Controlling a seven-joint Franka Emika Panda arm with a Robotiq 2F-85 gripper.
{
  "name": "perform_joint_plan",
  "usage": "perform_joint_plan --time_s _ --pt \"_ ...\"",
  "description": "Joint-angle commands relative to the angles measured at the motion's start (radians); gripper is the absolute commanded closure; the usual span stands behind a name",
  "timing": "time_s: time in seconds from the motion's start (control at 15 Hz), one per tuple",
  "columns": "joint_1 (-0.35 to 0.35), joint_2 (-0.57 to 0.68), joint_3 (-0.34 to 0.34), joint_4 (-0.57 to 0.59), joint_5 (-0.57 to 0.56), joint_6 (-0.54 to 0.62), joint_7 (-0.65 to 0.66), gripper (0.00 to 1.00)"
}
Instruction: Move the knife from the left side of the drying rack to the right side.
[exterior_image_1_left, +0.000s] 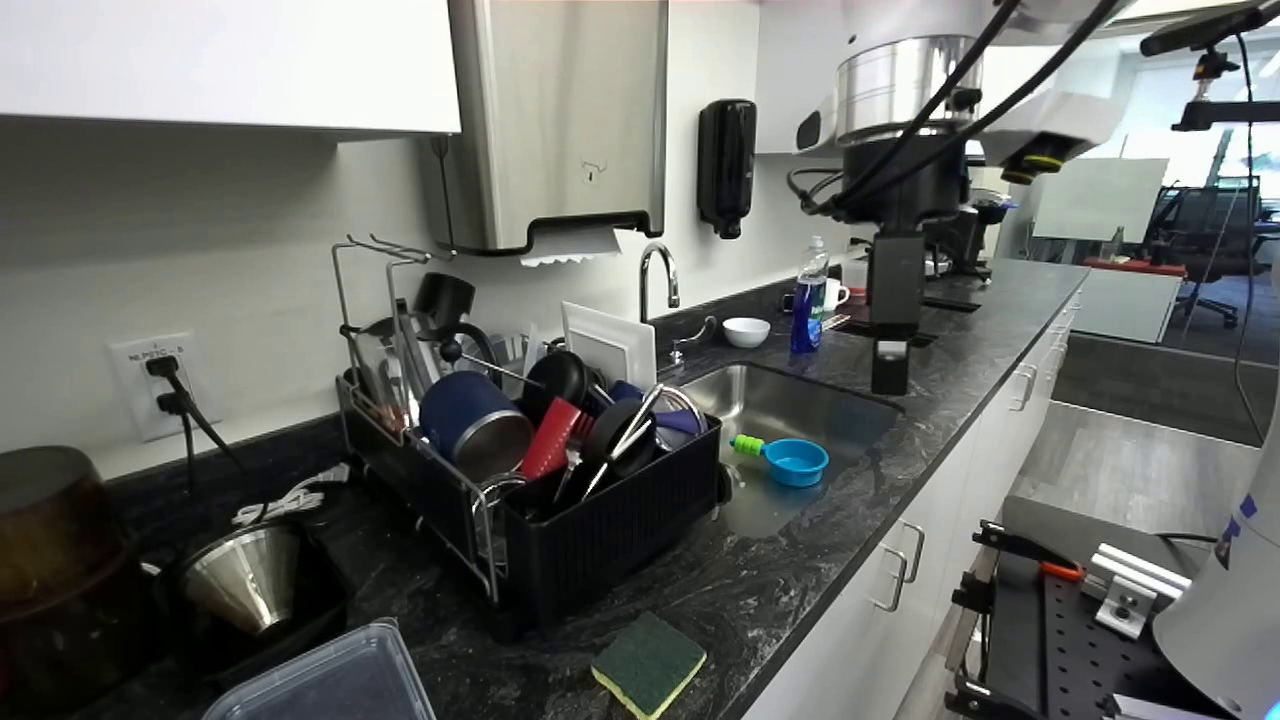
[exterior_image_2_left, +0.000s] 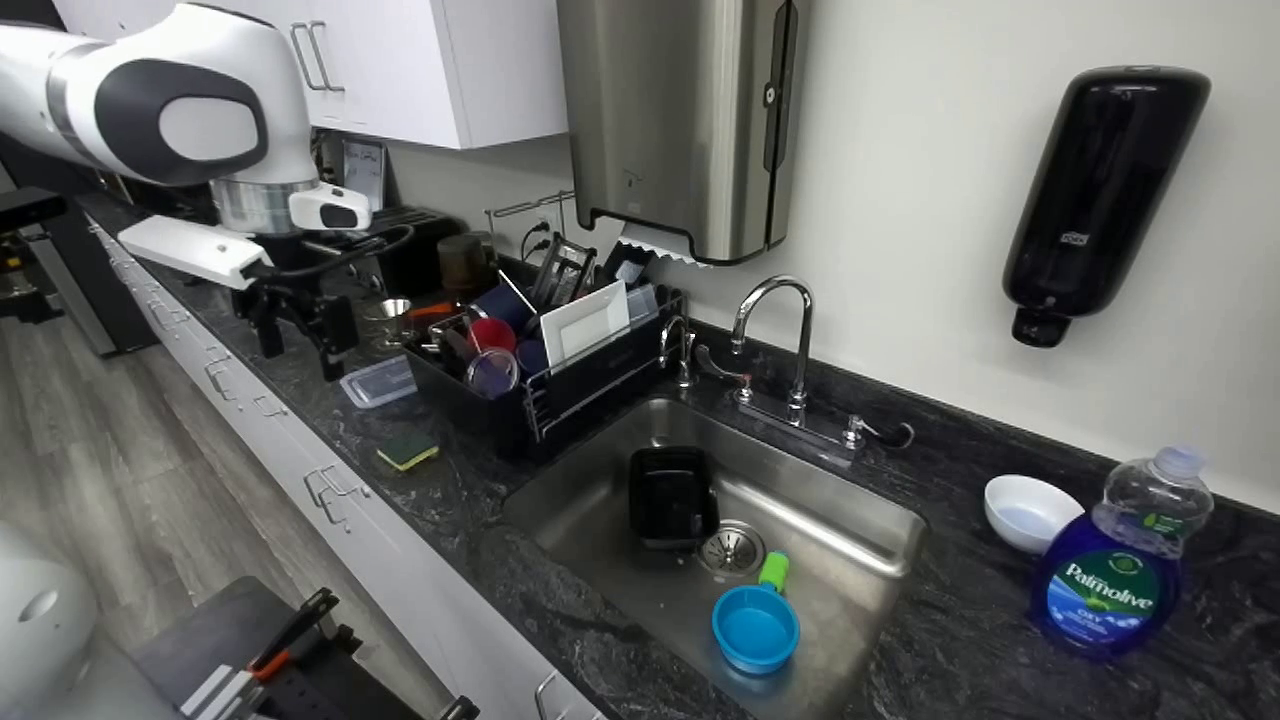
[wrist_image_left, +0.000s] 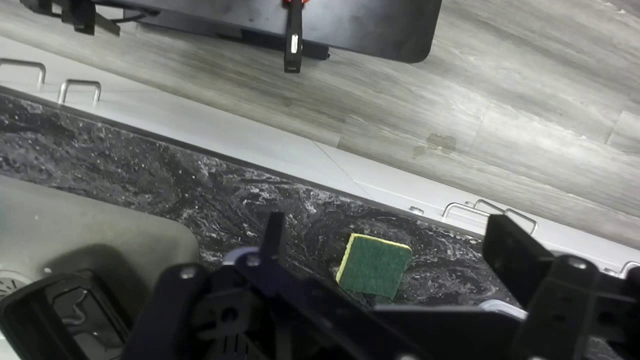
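Note:
The black drying rack (exterior_image_1_left: 610, 545) stands on the dark counter beside the sink, full of dishes; it also shows in an exterior view (exterior_image_2_left: 610, 362). It holds a blue pot-like vessel (exterior_image_1_left: 475, 425), a red cup-like thing (exterior_image_1_left: 552, 440), a white square plate (exterior_image_1_left: 612, 345) and several thin metal handles (exterior_image_1_left: 625, 440). I cannot pick out the knife for certain among these. My gripper (exterior_image_2_left: 300, 352) hangs pointing down, apart from the rack and above the counter; it also shows edge-on (exterior_image_1_left: 890, 370). In the wrist view its fingers (wrist_image_left: 384, 225) are spread wide with nothing between them.
A green and yellow sponge (wrist_image_left: 375, 265) lies near the counter's front edge. A steel sink (exterior_image_2_left: 850, 520) with a blue bowl (exterior_image_2_left: 755, 630) and black tub (exterior_image_2_left: 672, 495) adjoins the rack. Tall wire uprights (exterior_image_1_left: 340, 290), a faucet (exterior_image_2_left: 800, 340) and a towel dispenser (exterior_image_1_left: 580, 110) stand around it.

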Motion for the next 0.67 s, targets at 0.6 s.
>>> perform_joint_plan --time_s 0.6 --pt "0.076 0.102 -0.098 0.029 -0.134 0.198 -0.419 0.0"
